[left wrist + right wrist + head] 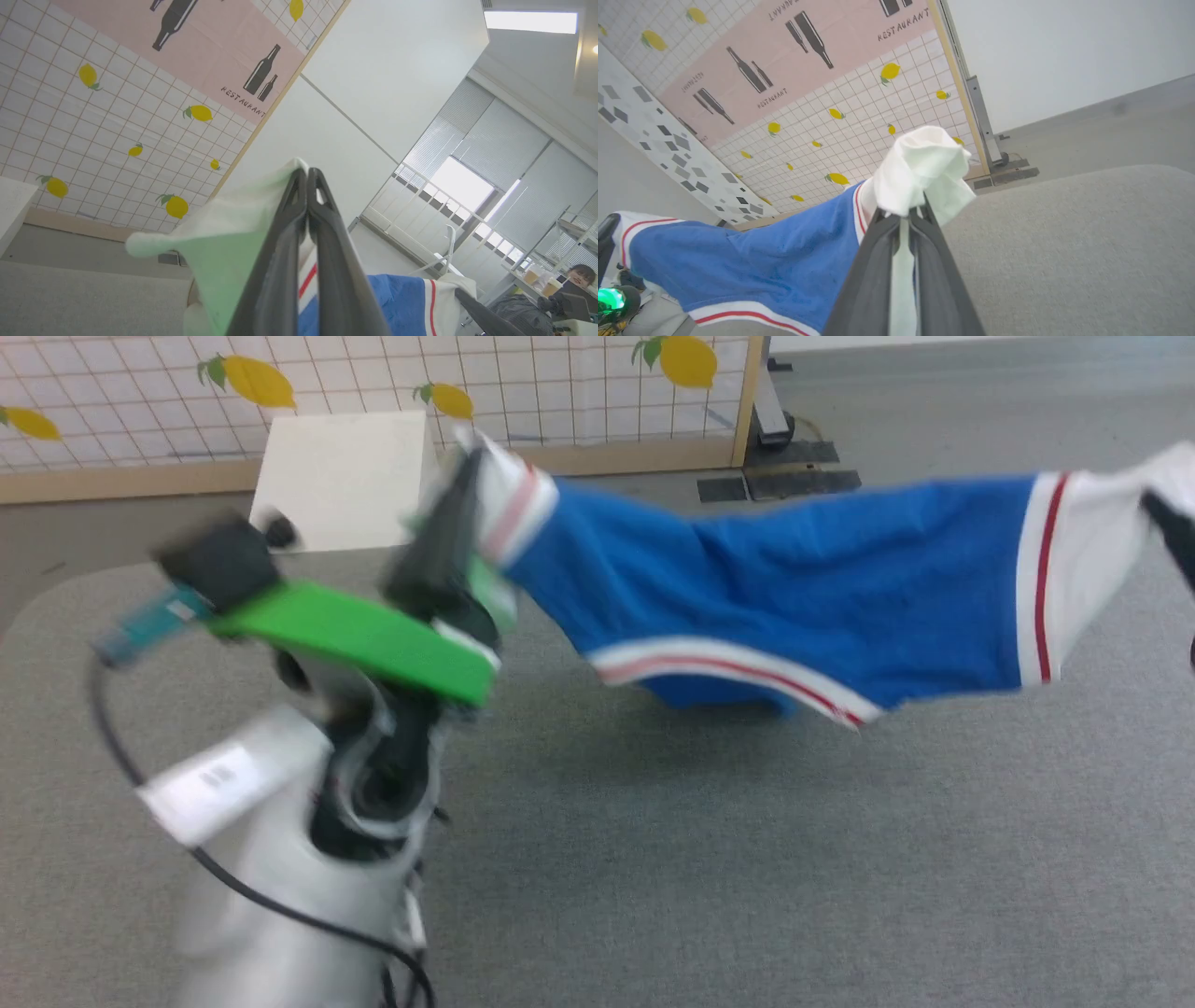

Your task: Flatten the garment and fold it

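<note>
The shirt (794, 588) hangs in the air, stretched sideways between the two arms above the grey table (747, 877). Its lowest blue fold is close to the surface or brushing it (the head view does not settle which). The left gripper (448, 537), blurred in the head view, is clenched on the white band at one end. Its wrist view shows the fingers (280, 252) pressed together with white cloth bunched at the tips. The right gripper (1172, 527), at the head view's right edge, is clamped on the white band at the other end, and its wrist view shows a wad of white fabric pinched between its fingers (868, 280). Thin red stripes run along the bands. Behind stand a white box (341, 476) and a lemon-patterned screen (579, 383)
</note>
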{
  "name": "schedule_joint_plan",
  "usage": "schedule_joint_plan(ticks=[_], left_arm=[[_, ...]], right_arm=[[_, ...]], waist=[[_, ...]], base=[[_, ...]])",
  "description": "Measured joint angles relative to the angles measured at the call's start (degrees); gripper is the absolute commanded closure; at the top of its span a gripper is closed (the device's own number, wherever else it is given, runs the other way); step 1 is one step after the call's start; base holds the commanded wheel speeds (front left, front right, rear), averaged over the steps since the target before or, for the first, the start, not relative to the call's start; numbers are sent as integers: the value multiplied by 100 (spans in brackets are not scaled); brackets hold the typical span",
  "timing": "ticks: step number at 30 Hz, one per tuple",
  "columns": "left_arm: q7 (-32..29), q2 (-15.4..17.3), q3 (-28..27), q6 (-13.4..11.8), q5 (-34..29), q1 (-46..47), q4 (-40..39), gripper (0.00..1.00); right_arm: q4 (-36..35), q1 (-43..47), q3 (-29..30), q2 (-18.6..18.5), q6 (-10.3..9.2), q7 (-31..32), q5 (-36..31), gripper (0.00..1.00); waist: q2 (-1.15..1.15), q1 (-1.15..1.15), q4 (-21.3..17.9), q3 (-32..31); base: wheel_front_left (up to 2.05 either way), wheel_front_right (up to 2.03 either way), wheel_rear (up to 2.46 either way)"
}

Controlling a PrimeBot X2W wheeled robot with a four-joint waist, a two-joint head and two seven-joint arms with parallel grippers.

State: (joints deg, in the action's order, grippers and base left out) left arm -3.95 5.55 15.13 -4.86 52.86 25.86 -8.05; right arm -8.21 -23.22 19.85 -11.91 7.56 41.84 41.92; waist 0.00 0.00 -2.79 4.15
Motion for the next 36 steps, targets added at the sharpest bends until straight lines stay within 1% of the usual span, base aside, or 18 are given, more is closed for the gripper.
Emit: schedule_joint_plan(ticks=[4,8,11,13,18,22,25,28,33,36], left_arm=[[-56,285,-364,-109,-112,825,-15,100],[-187,536,-588,-230,-196,1591,304,100],[-256,661,-691,-343,-302,2160,726,100],[-330,781,-682,-421,-493,2532,1069,100],[-354,942,-621,-592,-862,3359,1838,100],[-357,1088,-339,-761,-1365,4087,2505,100],[-268,1094,-231,-883,-1634,4498,2886,100],[-20,1088,-149,-977,-1895,4902,3116,100],[415,1070,-170,-1005,-2005,5384,3386,100],[541,1014,-164,-945,-1993,5416,3519,100]], right_arm=[[1,-833,-13,124,0,269,-12,100],[265,-1638,-55,176,0,483,-220,100],[610,-2218,-65,277,0,621,-386,100],[891,-2637,-73,364,0,698,-538,100],[1455,-3528,-196,410,0,710,-960,100],[1904,-4253,-313,372,0,447,-1301,100],[2250,-4670,-494,299,0,176,-1545,100],[2572,-5071,-579,293,0,-171,-1645,100],[3017,-5509,-693,260,0,-669,-1695,100],[3229,-5559,-739,203,0,-828,-1644,100]], waist=[[0,0,54,-128],[0,0,130,-115],[0,0,160,-12],[0,0,178,94],[0,0,210,436],[0,0,236,809],[0,1,254,1101],[0,1,269,1396],[0,1,300,1836],[0,1,340,2041]], base=[[0,0,0],[0,0,0],[0,0,0],[0,0,0],[0,0,0],[0,0,0],[0,0,0],[0,0,0],[0,0,0],[0,0,0]])
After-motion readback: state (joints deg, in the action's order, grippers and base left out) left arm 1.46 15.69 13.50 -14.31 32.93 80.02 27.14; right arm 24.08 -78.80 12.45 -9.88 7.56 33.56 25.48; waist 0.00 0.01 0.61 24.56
